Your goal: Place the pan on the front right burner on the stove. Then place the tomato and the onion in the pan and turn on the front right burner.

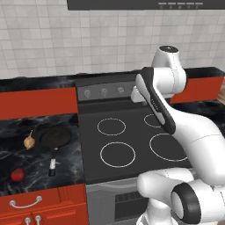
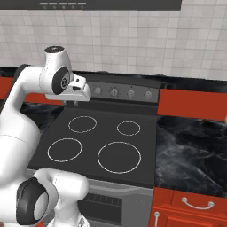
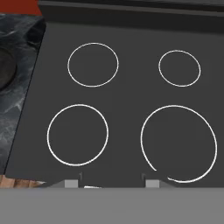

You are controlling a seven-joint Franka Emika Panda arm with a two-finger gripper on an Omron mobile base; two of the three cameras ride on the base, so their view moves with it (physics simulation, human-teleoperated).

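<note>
The black pan (image 1: pixel 56 137) rests on the dark marble counter left of the stove (image 1: pixel 132 132), its handle pointing toward the front edge. Beside the pan's left rim lies the tan onion (image 1: pixel 29 141). Nearer the counter's front sits the red tomato (image 1: pixel 17 174). The front right burner (image 1: pixel 169 147) (image 2: pixel 119 157) (image 3: pixel 178 142) is a bare white ring, partly covered by my arm in the left base view. My gripper (image 2: pixel 76 102) (image 3: pixel 112 183) hangs high over the front half of the stove, open, with nothing between its fingers. A sliver of the pan (image 3: pixel 4 70) shows at the hand view's left edge.
Round knobs (image 2: pixel 114 92) line the grey back panel behind the hand. Three smaller ring burners (image 3: pixel 92 64) mark the rest of the glass. Marble counter (image 2: pixel 190 150) continues right of the stove, with red drawers (image 1: pixel 26 204) below and a hood overhead.
</note>
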